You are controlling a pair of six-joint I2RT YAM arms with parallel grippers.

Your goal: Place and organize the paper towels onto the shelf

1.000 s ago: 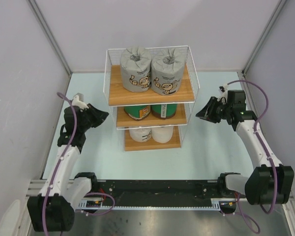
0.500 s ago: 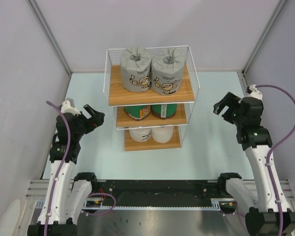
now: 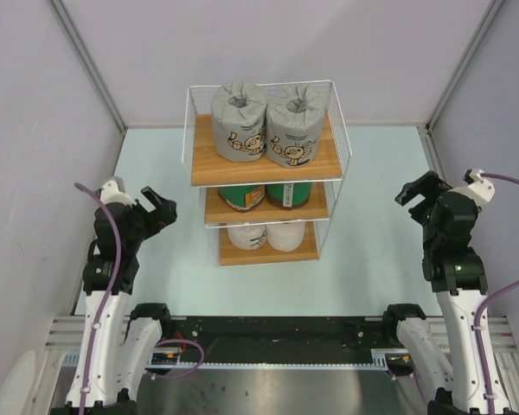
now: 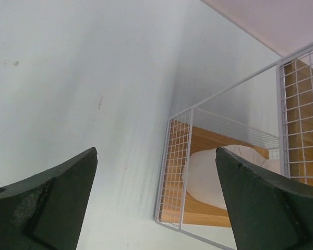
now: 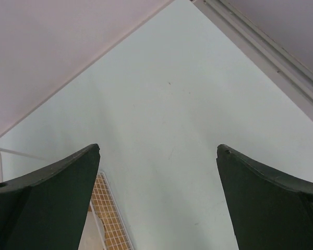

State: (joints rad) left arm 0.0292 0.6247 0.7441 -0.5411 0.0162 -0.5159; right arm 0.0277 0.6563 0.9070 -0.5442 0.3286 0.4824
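The shelf (image 3: 203, 162) stands mid-table in the top view. Its top board carries two grey cartoon-print paper towels (image 3: 240, 121) (image 3: 294, 125). Two green rolls (image 3: 242, 197) sit on the middle board and two white rolls (image 3: 264, 235) on the bottom board. My left gripper (image 3: 162, 206) hangs open and empty to the left of the shelf, apart from it. In the left wrist view, the open left gripper (image 4: 156, 156) frames the shelf's bottom corner (image 4: 172, 172) and a white roll (image 4: 211, 177). To the right of the shelf, my right gripper (image 3: 419, 188) (image 5: 158, 151) is open and empty.
Grey walls enclose the pale green table (image 3: 372, 251) on three sides, with metal posts (image 3: 86, 65) in the back corners. A black rail (image 3: 277, 339) with both arm bases runs along the near edge. The shelf's mesh corner (image 5: 107, 213) shows low in the right wrist view.
Both grippers have gone from nearly shut to wide open. Both arms have drawn back from the shelf's sides, outward and upward.
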